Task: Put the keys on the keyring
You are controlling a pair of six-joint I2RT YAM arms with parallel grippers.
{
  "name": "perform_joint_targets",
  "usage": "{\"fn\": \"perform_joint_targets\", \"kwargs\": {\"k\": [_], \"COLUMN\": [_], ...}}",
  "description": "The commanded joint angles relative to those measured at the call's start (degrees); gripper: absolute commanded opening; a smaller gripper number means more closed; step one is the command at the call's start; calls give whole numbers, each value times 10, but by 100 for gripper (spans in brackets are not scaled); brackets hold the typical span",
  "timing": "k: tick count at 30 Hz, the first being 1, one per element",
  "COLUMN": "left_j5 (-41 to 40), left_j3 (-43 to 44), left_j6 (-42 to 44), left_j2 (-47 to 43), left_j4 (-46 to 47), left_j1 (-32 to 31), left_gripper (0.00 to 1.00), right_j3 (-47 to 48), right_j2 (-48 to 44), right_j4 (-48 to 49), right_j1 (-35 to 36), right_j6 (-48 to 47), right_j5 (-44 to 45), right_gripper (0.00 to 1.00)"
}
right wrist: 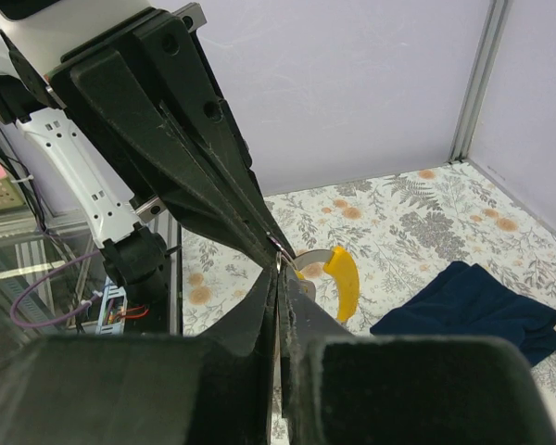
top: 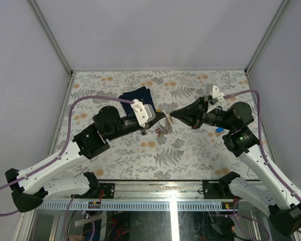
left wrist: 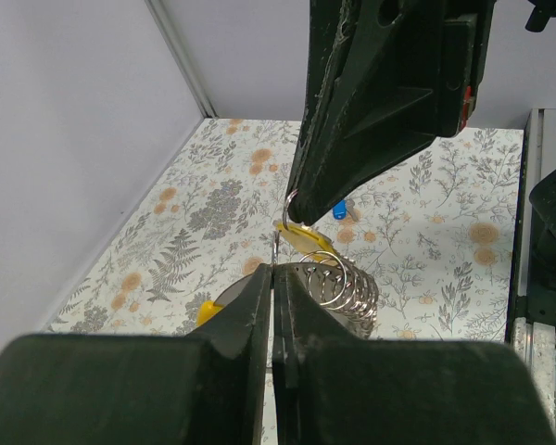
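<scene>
The keyring (left wrist: 338, 286) hangs in the air just right of the navy cloth (top: 135, 96). It's thin silvery wire with springy-looking coils and a yellow-tagged key (left wrist: 306, 239) against it. High up the left gripper (left wrist: 273, 273) is clamped tight on the wire, and the right gripper (left wrist: 293, 209) is pinched on the top end, I think, it's tiny. A blue key (top: 218, 129) lies on the table (top: 140, 150), farther right of the cloth.

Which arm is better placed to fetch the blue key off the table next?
Probably right: the blue key lies beside the right arm, while the left gripper sits farther off, shut on the keyring.
</scene>
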Motion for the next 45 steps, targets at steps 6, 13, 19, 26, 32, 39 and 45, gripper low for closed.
{"fn": "perform_joint_targets", "kwargs": {"k": [6, 13, 19, 26, 32, 39, 45], "left_j5": [-12, -13, -15, -17, -18, -20, -24], "left_j3": [27, 28, 28, 26, 23, 21, 19], "left_j6": [15, 16, 17, 20, 25, 27, 29], "left_j2": [0, 1, 1, -2, -5, -6, -9], "left_j4": [37, 35, 34, 34, 35, 36, 37], "left_j1": [-6, -7, -8, -9, -9, -10, -11], "left_gripper": [0, 0, 0, 0, 0, 0, 0], "right_j3": [25, 28, 26, 23, 23, 20, 20], "right_j2": [14, 23, 23, 17, 19, 17, 14], "right_j4": [60, 61, 53, 36, 25, 22, 15], "right_j1": [5, 8, 9, 9, 10, 9, 9], "right_j6": [30, 36, 33, 30, 40, 62, 88], "right_j5": [-13, -13, -7, 13, 26, 48, 62], "right_gripper": [0, 0, 0, 0, 0, 0, 0]}}
